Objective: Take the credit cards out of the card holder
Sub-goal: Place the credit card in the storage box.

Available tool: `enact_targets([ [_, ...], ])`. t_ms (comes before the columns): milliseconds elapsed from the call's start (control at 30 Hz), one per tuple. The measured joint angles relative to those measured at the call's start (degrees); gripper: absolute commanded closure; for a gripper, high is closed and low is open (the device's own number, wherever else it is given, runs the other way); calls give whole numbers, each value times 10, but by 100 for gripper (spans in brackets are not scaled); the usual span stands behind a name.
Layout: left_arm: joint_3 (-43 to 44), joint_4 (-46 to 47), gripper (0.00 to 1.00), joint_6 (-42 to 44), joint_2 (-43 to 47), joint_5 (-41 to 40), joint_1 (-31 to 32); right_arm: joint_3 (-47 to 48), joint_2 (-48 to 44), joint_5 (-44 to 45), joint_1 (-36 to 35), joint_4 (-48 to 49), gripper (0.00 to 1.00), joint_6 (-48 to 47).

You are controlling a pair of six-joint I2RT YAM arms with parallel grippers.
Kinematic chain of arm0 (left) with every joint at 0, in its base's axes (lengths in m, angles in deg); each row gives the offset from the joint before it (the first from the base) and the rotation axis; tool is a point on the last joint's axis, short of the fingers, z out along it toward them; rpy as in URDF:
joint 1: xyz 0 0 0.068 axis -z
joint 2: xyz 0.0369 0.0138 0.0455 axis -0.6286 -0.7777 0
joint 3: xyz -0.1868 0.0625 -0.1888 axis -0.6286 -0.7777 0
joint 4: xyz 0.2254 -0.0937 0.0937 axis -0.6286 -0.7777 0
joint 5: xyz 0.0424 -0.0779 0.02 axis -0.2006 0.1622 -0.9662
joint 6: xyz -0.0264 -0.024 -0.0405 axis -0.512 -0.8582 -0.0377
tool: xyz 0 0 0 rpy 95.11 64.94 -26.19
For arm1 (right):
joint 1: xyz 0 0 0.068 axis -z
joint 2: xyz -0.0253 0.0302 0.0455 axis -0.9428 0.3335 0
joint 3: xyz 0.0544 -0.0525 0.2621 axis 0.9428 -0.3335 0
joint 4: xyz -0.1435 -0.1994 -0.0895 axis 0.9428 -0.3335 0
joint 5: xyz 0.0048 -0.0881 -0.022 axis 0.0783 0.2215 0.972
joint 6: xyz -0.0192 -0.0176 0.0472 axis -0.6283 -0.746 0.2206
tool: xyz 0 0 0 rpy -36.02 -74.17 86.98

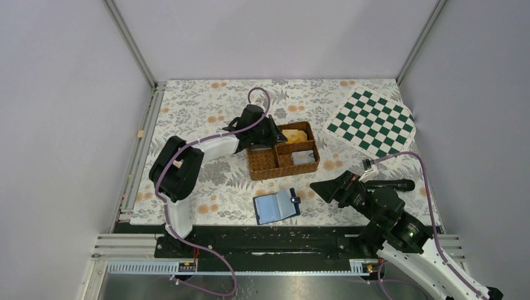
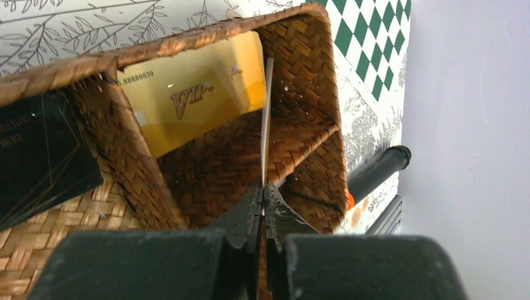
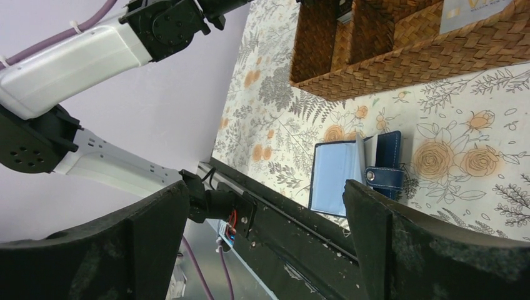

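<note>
The card holder (image 1: 277,206) lies open near the table's front edge, its light blue inside (image 3: 337,172) facing up and its navy snap tab (image 3: 382,177) to one side. My left gripper (image 1: 275,137) reaches into the brown wicker tray (image 1: 265,170). In the left wrist view it (image 2: 263,187) is shut on a thin pale card (image 2: 267,119) seen edge-on above a tray compartment. A gold VIP card (image 2: 200,94) leans in that compartment, and a black card (image 2: 37,156) lies in the one beside it. My right gripper (image 1: 322,187) hangs open right of the card holder, nothing between its fingers (image 3: 264,186).
The wicker tray (image 3: 400,56) also holds a grey card (image 1: 303,157). A green and white checkered board (image 1: 372,122) lies at the back right. The flowered cloth ends at the black rail (image 1: 281,234) along the front.
</note>
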Motion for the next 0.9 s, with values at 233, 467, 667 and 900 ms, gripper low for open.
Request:
enact_targets([
  [233,37,5,100,-3,-50,0,0,3,40,2,0,-5,1,-5],
  [467,57,7,92,-14,-82,5,0,17,57,4,0,-7,1,-10],
  [667,73,5,91,-13,-92,5,0,21,63,12,0,-8,0,-13],
  [900,76,5,89,-9,-93,5,0,23,64,14,0,-8,0,-15],
])
